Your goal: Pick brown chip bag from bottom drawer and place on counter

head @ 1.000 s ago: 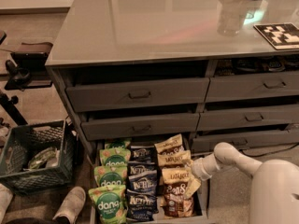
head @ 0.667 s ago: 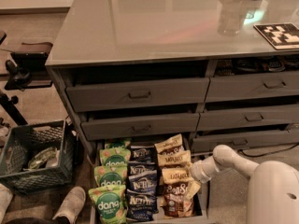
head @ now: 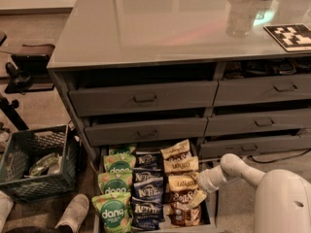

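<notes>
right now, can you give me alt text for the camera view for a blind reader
The robot's white arm holds its gripper at the column of brown chip bags in the open bottom drawer, beside blue Kettle bags and green dang bags. Above is the glossy grey counter.

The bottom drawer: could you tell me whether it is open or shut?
Open: the bottom drawer is pulled far out, brown chip bags exposed, the gripper right at them.

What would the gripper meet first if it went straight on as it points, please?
Probably the brown chip bag in the bottom drawer; the gripper at the drawer's right side points toward it, depth unclear.
</notes>
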Controlling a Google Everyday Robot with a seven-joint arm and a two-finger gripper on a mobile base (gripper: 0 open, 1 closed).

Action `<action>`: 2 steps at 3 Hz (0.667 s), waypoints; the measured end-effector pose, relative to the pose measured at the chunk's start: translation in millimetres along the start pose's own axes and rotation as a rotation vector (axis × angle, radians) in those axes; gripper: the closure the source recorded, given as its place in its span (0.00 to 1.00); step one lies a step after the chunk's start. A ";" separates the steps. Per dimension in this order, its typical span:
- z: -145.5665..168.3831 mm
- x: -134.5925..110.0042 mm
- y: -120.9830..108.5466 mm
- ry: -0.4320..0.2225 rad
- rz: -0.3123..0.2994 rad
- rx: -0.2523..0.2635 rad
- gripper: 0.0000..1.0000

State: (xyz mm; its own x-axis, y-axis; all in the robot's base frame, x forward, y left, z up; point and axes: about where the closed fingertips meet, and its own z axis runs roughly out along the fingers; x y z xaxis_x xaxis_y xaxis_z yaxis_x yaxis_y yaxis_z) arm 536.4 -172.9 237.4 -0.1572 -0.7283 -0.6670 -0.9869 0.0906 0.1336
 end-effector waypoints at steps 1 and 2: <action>0.0 0.0 0.0 0.000 0.000 0.000 0.41; 0.1 0.0 0.0 0.000 0.000 0.000 0.64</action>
State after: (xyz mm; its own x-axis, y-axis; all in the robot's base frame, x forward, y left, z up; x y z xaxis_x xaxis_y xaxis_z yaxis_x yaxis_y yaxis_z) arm 536.3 -172.9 237.4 -0.1572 -0.7282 -0.6670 -0.9869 0.0906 0.1337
